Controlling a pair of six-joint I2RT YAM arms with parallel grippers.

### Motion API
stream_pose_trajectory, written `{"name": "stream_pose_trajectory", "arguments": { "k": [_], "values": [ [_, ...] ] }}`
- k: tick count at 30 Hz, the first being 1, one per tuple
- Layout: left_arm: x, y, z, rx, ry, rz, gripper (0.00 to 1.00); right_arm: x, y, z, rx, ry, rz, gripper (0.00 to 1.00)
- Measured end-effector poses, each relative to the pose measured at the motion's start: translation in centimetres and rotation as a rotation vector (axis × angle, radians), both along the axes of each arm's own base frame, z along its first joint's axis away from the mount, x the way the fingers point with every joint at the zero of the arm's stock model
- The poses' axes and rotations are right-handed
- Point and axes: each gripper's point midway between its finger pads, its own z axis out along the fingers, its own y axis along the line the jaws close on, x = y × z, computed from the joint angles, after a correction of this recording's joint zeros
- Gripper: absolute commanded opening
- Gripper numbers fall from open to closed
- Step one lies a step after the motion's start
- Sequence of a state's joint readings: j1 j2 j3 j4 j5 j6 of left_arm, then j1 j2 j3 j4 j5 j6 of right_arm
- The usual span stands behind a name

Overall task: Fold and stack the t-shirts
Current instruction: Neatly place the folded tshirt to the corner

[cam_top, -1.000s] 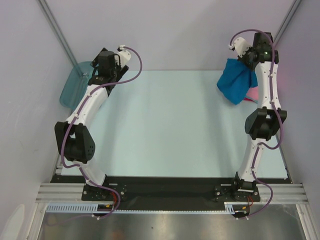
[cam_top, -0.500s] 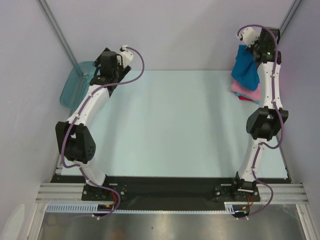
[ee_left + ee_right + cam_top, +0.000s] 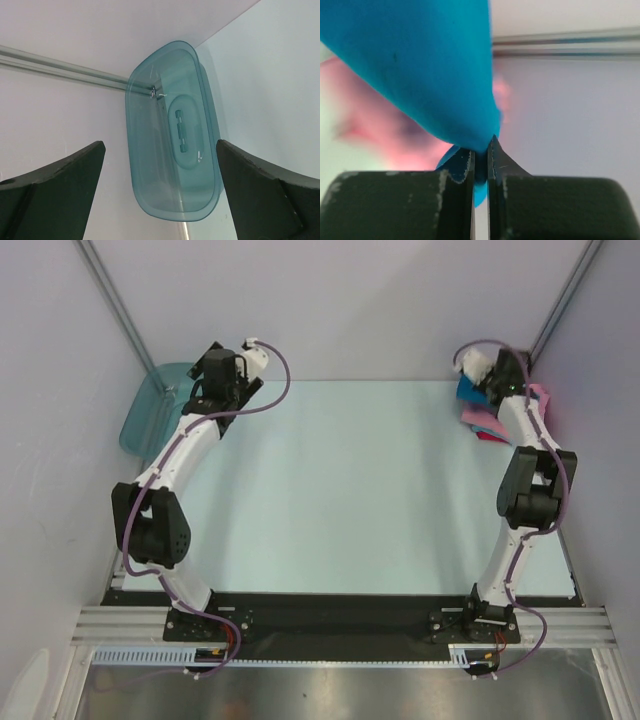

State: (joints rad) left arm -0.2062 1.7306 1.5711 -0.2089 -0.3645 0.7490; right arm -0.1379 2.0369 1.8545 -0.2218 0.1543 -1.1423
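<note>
At the far left corner of the table (image 3: pixel 340 490), the left gripper (image 3: pixel 159 147) hangs with its jaws spread wide and nothing between them. It faces the translucent teal tub (image 3: pixel 170 130), which stands upright near the left wall.

At the far right corner, the right gripper (image 3: pixel 481 150) is pinched closed on a small fold of the bright blue t-shirt (image 3: pixel 430 65). The cloth bunches out from the fingertips. It sits over the pink t-shirt (image 3: pixel 482 422), which lies on the table close to the right wall (blurred in the wrist view, so its layers cannot be counted).

Handling, as judged: the blue t-shirt is light, soft and limp. Held at one point, it collapses into a bunch and offers no stiffness to push against. For folding, take hold at two separated points, such as the shoulder seams or hem corners, one per gripper. Pinch shallowly to avoid catching the pink cloth below.
</note>
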Motion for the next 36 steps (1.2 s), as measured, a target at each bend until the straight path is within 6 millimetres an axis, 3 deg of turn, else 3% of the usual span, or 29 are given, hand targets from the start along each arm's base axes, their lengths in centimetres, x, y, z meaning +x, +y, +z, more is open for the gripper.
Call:
{"name": "stream_pose_trajectory", "arguments": {
  "k": [3, 5, 7, 9, 15, 21, 23, 27, 31, 34, 36],
  "values": [
    [-0.5, 0.2, -1.2, 0.027, 0.029, -0.009, 1.0, -3.8, 2.9, -11.3, 0.083, 0.31, 0.071, 0.0],
    [-0.8, 0.3, -1.6, 0.045, 0.04, -0.015, 1.0, -6.5, 5.3, -16.2, 0.127, 0.481, 0.109, 0.0],
    [-1.1, 0.3, -1.7, 0.054, 0.045, -0.019, 1.0, -7.7, 7.1, -18.0, 0.173, 0.563, 0.134, 0.0],
    [-1.3, 0.4, -1.3, 0.064, 0.038, -0.023, 1.0, -7.9, 8.5, -18.1, 0.208, 0.606, 0.149, 0.0],
    [-1.3, 0.5, 0.4, 0.062, -0.013, -0.024, 1.0, -6.5, 9.1, -14.7, 0.253, 0.558, 0.139, 0.0],
    [-1.4, 0.5, -0.5, 0.064, -0.002, -0.025, 1.0, -6.9, 8.8, -13.3, 0.256, 0.574, 0.132, 0.0],
    [-1.5, 0.5, -0.9, 0.065, 0.005, -0.025, 1.0, -6.5, 8.5, -10.5, 0.252, 0.544, 0.131, 0.0],
    [-1.5, 0.5, -1.0, 0.065, 0.007, -0.025, 1.0, -4.3, 7.4, -2.6, 0.224, 0.376, 0.137, 0.0],
    [-1.5, 0.5, -1.0, 0.064, 0.006, -0.025, 1.0, -3.5, 4.6, 4.0, 0.157, 0.215, 0.104, 0.0],
    [-1.5, 0.5, -1.0, 0.06, 0.005, -0.024, 1.0, -3.0, 2.0, 6.3, 0.098, 0.134, 0.054, 0.0],
    [-1.5, 0.5, -1.0, 0.057, 0.005, -0.023, 1.0, -2.4, 0.2, 6.8, 0.062, 0.102, 0.018, 0.0]
  ]
}}
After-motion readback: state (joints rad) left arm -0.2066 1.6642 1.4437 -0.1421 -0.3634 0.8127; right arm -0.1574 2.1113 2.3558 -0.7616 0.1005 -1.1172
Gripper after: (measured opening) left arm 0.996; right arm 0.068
